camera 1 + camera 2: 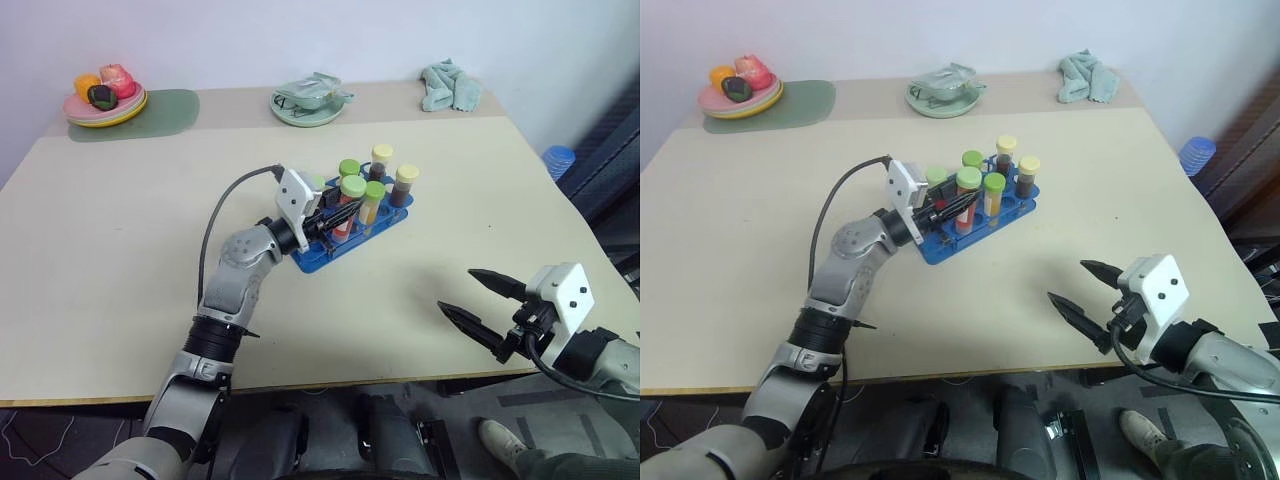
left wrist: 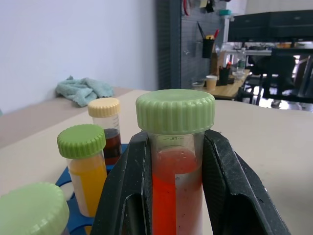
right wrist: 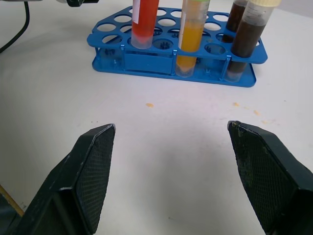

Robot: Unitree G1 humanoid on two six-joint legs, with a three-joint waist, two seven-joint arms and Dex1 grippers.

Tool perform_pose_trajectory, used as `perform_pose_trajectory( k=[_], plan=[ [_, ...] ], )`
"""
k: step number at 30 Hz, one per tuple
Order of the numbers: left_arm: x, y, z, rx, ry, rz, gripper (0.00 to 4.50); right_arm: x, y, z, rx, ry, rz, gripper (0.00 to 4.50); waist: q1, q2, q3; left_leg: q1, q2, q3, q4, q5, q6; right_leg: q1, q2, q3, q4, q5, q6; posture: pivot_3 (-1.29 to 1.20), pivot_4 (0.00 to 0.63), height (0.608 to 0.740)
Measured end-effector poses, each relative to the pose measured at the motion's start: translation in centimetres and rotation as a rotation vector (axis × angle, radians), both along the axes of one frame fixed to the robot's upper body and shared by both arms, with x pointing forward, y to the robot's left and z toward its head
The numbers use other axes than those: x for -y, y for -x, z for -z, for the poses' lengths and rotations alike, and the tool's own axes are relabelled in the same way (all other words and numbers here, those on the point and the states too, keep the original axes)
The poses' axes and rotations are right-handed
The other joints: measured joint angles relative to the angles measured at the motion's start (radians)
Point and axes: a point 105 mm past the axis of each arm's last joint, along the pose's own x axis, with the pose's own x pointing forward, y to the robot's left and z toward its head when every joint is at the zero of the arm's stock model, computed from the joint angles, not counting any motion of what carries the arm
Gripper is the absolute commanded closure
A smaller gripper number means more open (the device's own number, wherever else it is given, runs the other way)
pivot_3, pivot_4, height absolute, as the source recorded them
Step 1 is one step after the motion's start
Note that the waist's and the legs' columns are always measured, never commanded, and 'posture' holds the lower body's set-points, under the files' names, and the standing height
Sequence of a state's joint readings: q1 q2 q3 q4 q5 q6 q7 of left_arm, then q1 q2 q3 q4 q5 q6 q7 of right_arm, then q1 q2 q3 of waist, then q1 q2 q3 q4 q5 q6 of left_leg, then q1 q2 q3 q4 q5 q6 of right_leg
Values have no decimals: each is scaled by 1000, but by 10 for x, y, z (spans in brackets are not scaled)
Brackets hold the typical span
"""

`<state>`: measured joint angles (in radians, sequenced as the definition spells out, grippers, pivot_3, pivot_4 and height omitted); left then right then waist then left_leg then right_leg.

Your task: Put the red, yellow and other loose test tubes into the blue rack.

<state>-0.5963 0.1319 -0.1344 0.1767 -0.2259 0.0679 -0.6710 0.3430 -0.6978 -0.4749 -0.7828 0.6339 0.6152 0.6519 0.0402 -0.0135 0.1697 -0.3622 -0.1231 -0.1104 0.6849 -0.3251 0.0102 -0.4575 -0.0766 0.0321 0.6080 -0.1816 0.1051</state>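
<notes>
Nearest, the right gripper (image 1: 472,297) hangs over the bench's (image 1: 120,260) front edge, jaws spread wide and empty. Farther in, the left gripper (image 1: 335,210) has its jaws pinching a green-capped red tube (image 2: 175,161), upright just above the blue rack (image 3: 146,61) mid-bench. Beside it stand a yellow tube (image 2: 85,169) and brown tubes (image 3: 247,34).

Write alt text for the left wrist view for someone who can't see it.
The left gripper is shut on a green-capped tube of red liquid. Beside it, a yellow-liquid tube and a dark-liquid tube stand in the blue rack on the table.
</notes>
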Motion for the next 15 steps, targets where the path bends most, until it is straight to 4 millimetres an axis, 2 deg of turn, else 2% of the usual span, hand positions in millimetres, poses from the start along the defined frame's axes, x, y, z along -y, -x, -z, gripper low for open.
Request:
perform_pose_trajectory(
  k=[6,15],
  plan=[
    [-3,-5,1,6,-14,-39,3690,-2,-1,-2,4,-8,11,734,-1,0,0,7,0,0,-1,0,0,7,0,0,-2,0,0,0,150,740],
    [-7,-5,1,4,-30,-36,3690,-7,-5,-11,13,-11,9,734,0,0,0,7,1,-1,-1,-1,1,9,1,-1,-3,-1,1,0,150,740]
  ],
)
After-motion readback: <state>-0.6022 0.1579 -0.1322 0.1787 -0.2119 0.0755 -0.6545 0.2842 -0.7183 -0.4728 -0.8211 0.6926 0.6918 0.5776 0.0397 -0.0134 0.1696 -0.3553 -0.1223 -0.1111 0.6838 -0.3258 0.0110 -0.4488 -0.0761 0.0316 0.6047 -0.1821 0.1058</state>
